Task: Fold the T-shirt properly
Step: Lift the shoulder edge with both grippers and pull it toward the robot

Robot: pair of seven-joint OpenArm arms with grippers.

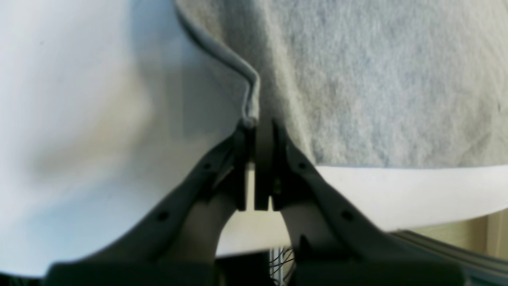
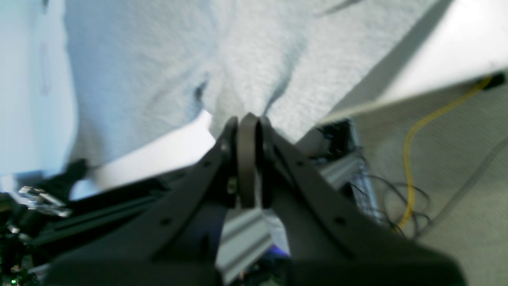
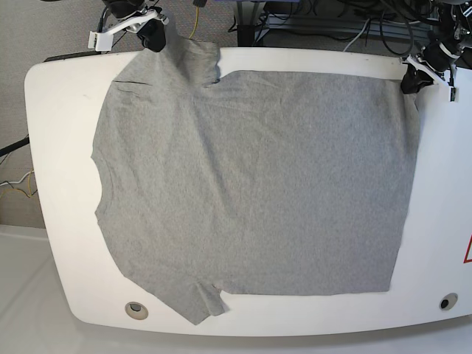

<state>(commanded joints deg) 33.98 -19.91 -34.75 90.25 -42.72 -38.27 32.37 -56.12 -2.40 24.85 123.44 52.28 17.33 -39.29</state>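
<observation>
- Up close, from the left wrist: left gripper (image 1: pixel 257 126) pinched onto the T-shirt (image 1: pixel 377 83), jaws nearly together with a rolled hem edge caught at the tips. Grey cloth fills the upper right, spread over the white table (image 1: pixel 397 194); bare tabletop blurred at the left. Thin wires (image 1: pixel 282 258) seen under the table edge, low between the jaws.
- Next, from the right wrist: right gripper (image 2: pixel 248 119) clamped on the T-shirt (image 2: pixel 158 67) too — jaws almost closed, cloth bunched into small creases just above the tips. Shirt draped over the table (image 2: pixel 448 43) edge near the gripper. Yellow cable (image 2: pixel 412 159) and darker wires trailing across the pale floor (image 2: pixel 468 222) at the right. Grey metal frame rails (image 2: pixel 242 238) below the jaws.
- Lastly, from the base view: T-shirt (image 3: pixel 251 184) lying flat across most of the table (image 3: pixel 55 125), plain grey side up, collar end at the picture's left, straight hem at the right, one sleeve near the bottom edge, the other at the top. Right gripper (image 3: pixel 153 38) at the top left, at the upper sleeve corner by the far table edge. Left gripper (image 3: pixel 410 80) at the top right, at the hem corner. Two round holes (image 3: pixel 136 310) in the tabletop near the bottom corners — one left, one right. Red mark (image 3: pixel 467 251) at the right border, cut off.
</observation>
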